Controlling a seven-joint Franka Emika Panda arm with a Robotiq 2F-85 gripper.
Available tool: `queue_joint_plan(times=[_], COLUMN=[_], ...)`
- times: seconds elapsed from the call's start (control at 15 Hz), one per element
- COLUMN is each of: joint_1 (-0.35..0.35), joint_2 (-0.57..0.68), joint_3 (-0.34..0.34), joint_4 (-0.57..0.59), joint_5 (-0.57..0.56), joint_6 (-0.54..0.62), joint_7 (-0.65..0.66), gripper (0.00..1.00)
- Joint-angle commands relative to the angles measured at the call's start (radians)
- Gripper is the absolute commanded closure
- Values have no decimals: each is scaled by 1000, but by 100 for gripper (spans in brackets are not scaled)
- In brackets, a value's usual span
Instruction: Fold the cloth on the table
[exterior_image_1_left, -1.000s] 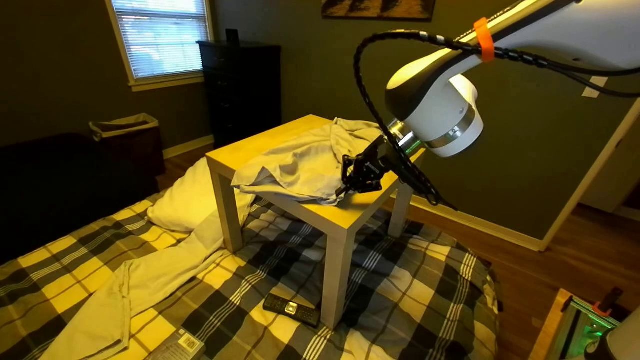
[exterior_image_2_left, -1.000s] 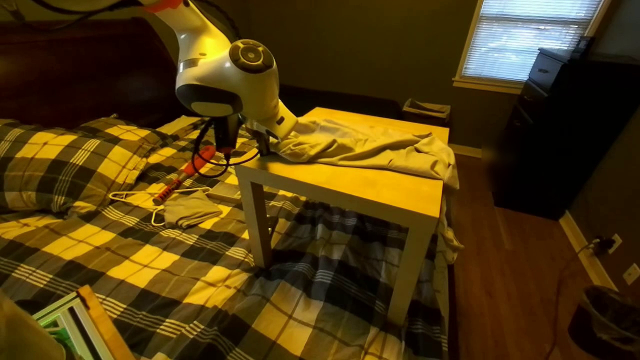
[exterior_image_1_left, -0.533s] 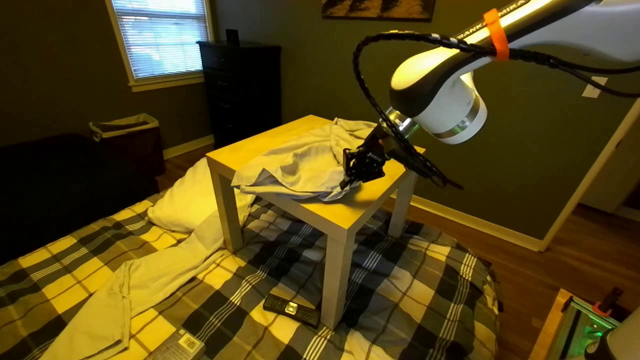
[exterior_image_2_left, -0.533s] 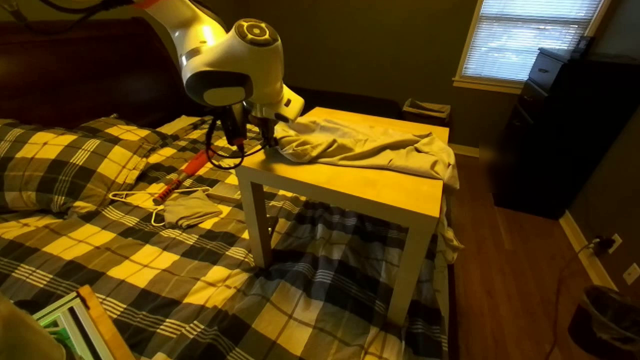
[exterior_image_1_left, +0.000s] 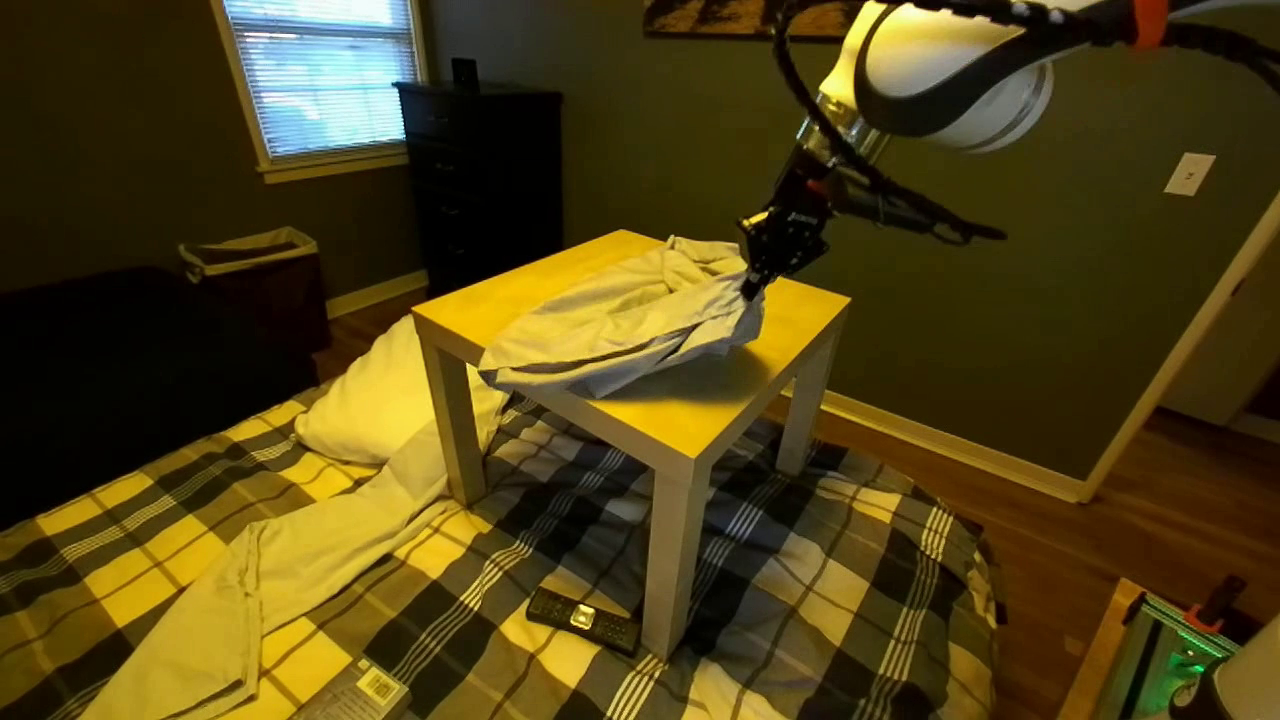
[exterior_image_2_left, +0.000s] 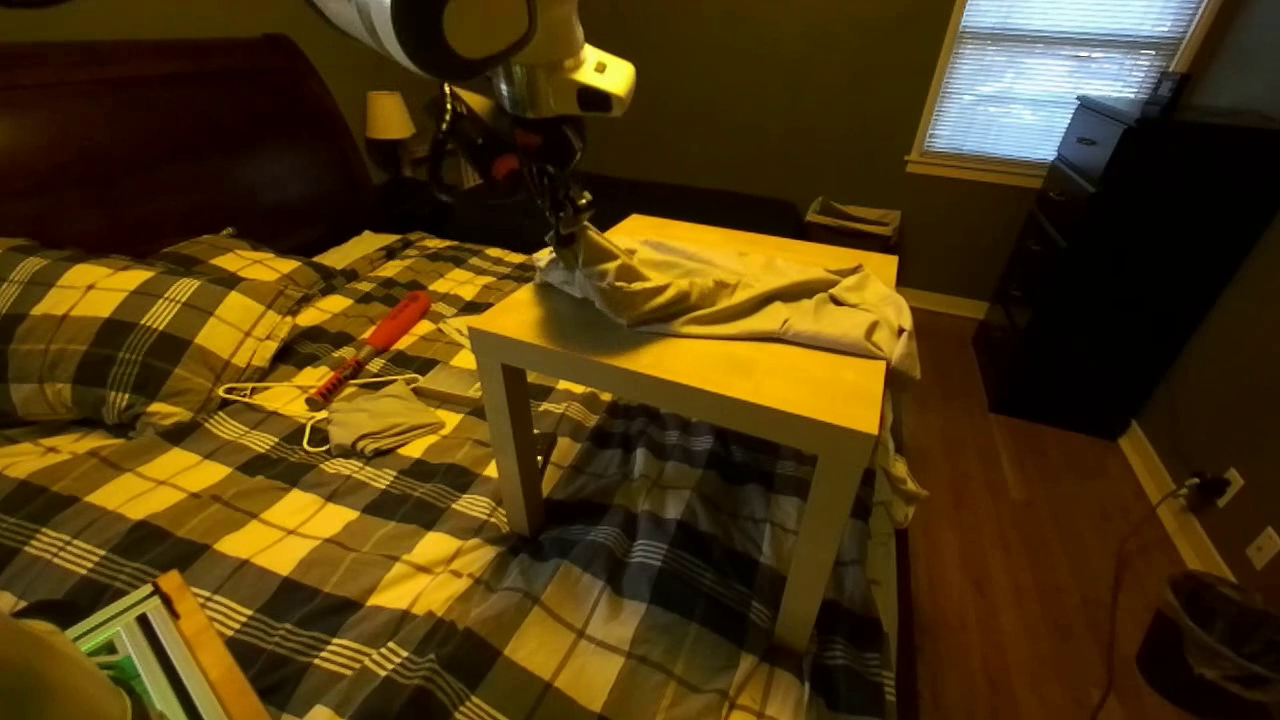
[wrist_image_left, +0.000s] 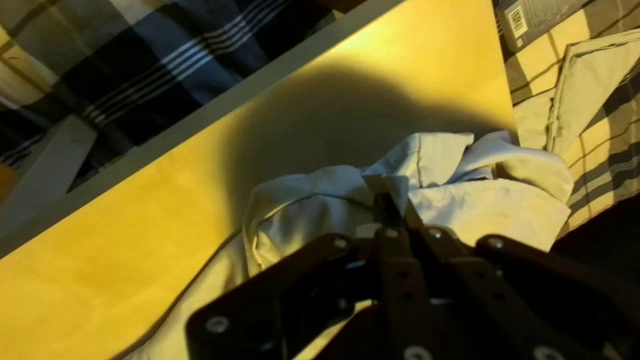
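Bedding (exterior_image_2_left: 400, 520) in yellow-and-dark plaid spreads beneath the table (exterior_image_1_left: 690, 415), whose thick pale legs stand on it and whose yellow top bears the work. In an exterior view the cloth (exterior_image_2_left: 740, 295) lies across that top as a long wrinkled band, one end drooping over an edge, the opposite end raised into a peak. Parts of it overlap, yet the layers look loose and uneven, more bunched than folded; no squared corner or straight crease shows, so the task seems barely begun, perhaps at its first fold. What is done is the hold: the claw (exterior_image_1_left: 753, 286) pinches the raised end, its two sides pressed together on the fabric above the tabletop. Left to do, by the look of it, are carrying that end over, laying it down, letting go, and then smoothing and probably folding again. Around the fingertips (wrist_image_left: 388, 210) the wrist view shows pale, bunched cloth, so whether they grip one layer or several cannot be told.
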Motion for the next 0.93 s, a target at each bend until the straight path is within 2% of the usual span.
queue_joint_plan(times=[0.0,0.2,0.4,0.67,0.87], joint_1=[-19,-2,51,129,170], joint_2=[-37,-5,49,142,211], joint_3=[4,27,62,122,151], joint_4=[101,163,216,273,300], joint_5=[-129,-182,-169,-159,-169], joint_6=[-183,-268,-264,-184,-40], joint_7=[90,97,40,-4,10], gripper=[100,100,100,100,100])
